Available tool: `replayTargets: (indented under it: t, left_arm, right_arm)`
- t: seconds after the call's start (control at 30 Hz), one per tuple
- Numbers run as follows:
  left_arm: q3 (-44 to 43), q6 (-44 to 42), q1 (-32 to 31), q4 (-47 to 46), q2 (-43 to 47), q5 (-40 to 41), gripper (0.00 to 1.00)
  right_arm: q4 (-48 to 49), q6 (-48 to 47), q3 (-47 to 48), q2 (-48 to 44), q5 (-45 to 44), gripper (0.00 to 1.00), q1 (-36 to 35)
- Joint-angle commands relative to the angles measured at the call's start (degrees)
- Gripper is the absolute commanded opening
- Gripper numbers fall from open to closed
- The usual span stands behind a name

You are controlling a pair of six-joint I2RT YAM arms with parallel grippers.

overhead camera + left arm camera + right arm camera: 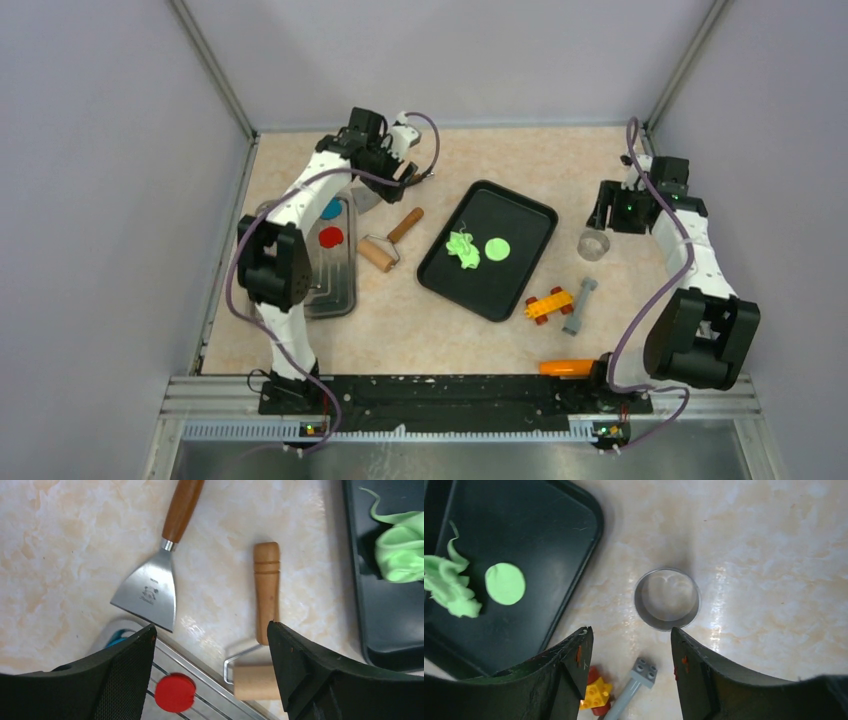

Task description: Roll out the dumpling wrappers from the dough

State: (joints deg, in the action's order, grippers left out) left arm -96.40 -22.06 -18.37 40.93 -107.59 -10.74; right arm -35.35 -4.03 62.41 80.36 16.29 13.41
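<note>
**Both grippers spread and empty; wrapper and scrap on the black tray**

The dumpling wrapper (497, 249), a neat lime-green disc, lies flat near the middle of the black tray (520, 215). The ragged dough (462, 250) sits just beside it on the left, and the two do not touch. The tray lies slanted at mid-bench, with bare tray floor between both pieces and the rim.

The right gripper (630, 630) hangs near the bench's right edge, fingers released, grasping nothing. The metal ring cutter (667, 599) stands just beyond its fingertips, apart from the tray's corner. A toy brick car (594, 692) and a grey brick bar (639, 677) lie by the tray's right edge.

The left gripper (211, 627) is over the far-left bench, fingers wide and empty. Below it the scraper (147, 592) and the wooden roller (265, 595) lie apart, with bare bench between them. The roller's drum is just beside the steel tray (340, 290), which holds a red disc (174, 692) and a blue disc (331, 209).
</note>
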Motion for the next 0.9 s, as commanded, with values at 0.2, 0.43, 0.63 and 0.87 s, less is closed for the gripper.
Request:
replayTargets:
  t: [0.2, 0.43, 0.63, 0.87]
  left_arm:
    - [-26.17, -20.39, 1.73, 9.56, -21.53, -3.56, 0.85]
    - [-36.77, -26.68, 2.31, 10.45, -32.87, -4.48, 0.82]
    - [-38.15, -28.14, 3.63, 12.53, -36.90, -6.44, 0.72]
    - [-38.15, -31.02, 3.87, 19.06, -38.60, -7.16, 0.50]
  right_arm:
    - [-4.85, -2.64, 0.34, -5.14, 13.37, 0.60, 0.57]
    - [-8.06, -4.07, -1.20, -7.46, 13.50, 0.60, 0.57]
    - [-10.55, -5.29, -1.50, -9.39, 13.50, 0.60, 0.56]
    - [-10.23, -4.44, -0.87, -8.80, 14.21, 0.60, 0.57]
